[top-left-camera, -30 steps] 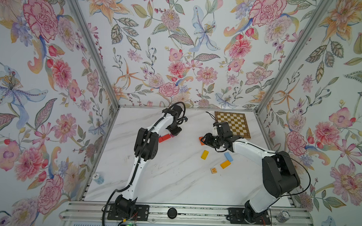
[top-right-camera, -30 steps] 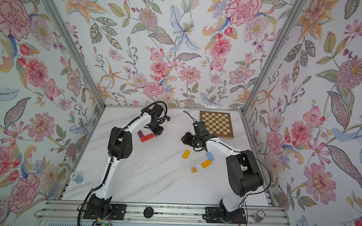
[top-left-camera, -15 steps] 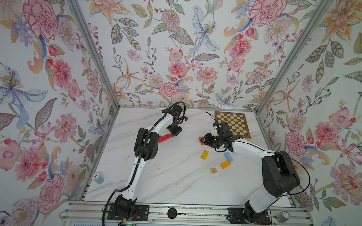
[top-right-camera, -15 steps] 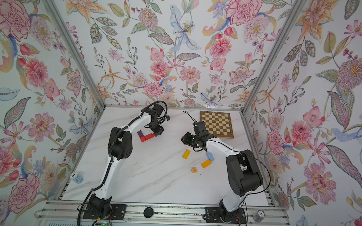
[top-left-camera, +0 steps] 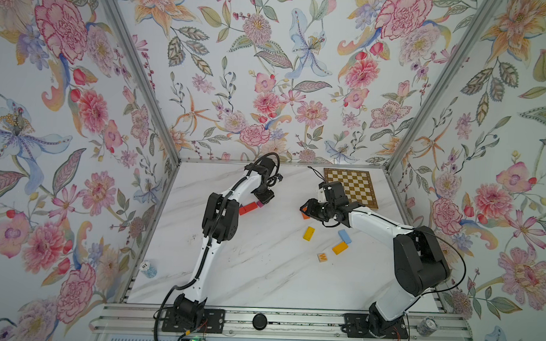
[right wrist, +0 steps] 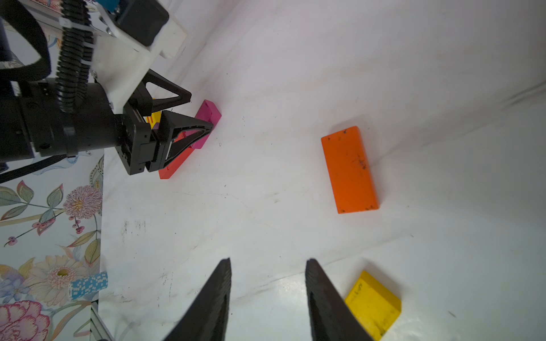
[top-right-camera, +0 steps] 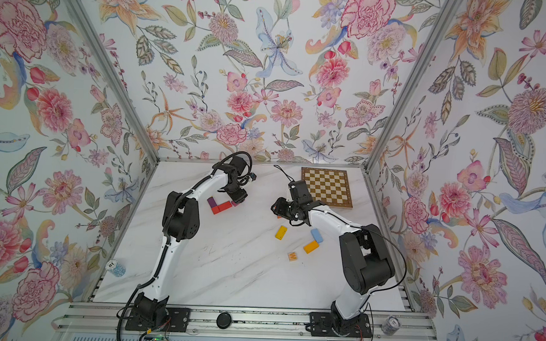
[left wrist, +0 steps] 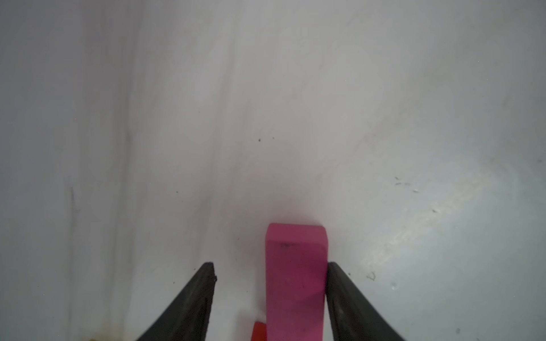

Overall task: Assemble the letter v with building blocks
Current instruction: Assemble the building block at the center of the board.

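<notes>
5 blocks sit joined on the tabletop (top-left-camera: 261, 280), left of ctr toward the back edge: yellow block, purple block (top-right-camera: 212, 202), 2 red blocks (top-right-camera: 222, 207), magenta block (left wrist: 295, 280). Purple meets one end of the reds at an angle, making a corner. Magenta runs on from the reds' other end, roughly in line.

L gripper (left wrist: 270, 264) straddles the magenta block w/ jaws part open. One finger (left wrist: 348, 301) touches the block's side, the other stands clear w/ bare marble btwn, so no grip. Block lies flat.

R gripper (right wrist: 267, 261) is near the tabletop's ctr, jaws apart, nothing btwn them. An orange block (right wrist: 350, 169) lies flat just beside it, untouched. 2nd yellow block (top-left-camera: 308, 233) lies nearer the front edge. Right of it, the light-blue block (top-left-camera: 344, 236) and 2nd orange block (top-left-camera: 340, 248) sit corner to corner. W cube (top-left-camera: 322, 257) is the frontmost of that lot. All are well apart from the 5 joined blocks.

Chessboard (top-left-camera: 352, 188) fills the back-right corner. Blue chip stack (top-left-camera: 149, 269) sits off the left edge, toward the front.
</notes>
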Tool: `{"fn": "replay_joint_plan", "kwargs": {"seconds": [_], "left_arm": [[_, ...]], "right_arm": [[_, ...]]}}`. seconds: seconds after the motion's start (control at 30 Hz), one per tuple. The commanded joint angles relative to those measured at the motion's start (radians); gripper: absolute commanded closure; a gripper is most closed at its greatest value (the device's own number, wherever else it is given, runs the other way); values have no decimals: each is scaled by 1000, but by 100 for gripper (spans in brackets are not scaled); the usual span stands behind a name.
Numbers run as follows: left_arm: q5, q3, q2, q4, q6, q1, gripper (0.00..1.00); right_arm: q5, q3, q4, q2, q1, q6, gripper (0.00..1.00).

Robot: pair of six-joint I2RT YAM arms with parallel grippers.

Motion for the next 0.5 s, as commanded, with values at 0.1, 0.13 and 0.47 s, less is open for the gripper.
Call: {"fn": "replay_joint_plan", "kwargs": {"seconds": [0.1,0.13,0.47], "left_arm": [[-2,-79,-217,85,-76,8,37],[-6,-108,-257,116,-97,9,38],[12,-550,-695,514,-495,48,41]], "right_arm": [[-20,119,-13,39,4,-46,52],[-26,137,-13,51,4,-52,52],[-130,362,24,284,14,-71,48]]}}
